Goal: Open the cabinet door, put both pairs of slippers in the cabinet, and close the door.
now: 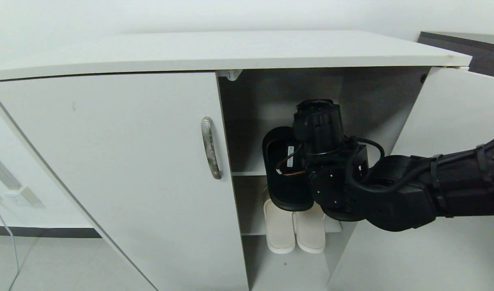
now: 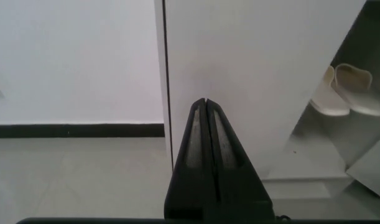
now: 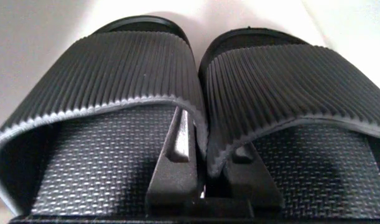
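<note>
The white cabinet (image 1: 230,50) stands with its right door (image 1: 457,117) swung open and its left door (image 1: 109,161) closed. A pair of white slippers (image 1: 295,232) (image 2: 342,90) lies side by side on a lower shelf, heels toward me. My right gripper (image 3: 205,149) is shut on the inner strap edges of the pair of black slippers (image 1: 281,169) (image 3: 134,81), holding both together inside the opening, above the white pair at middle shelf height. My left gripper (image 2: 205,124) is shut and empty, low before the closed left door.
A metal handle (image 1: 211,147) sits on the left door near the opening. A wall socket (image 1: 22,196) with a cable hangs at the far left. The floor (image 2: 71,174) lies open before the cabinet.
</note>
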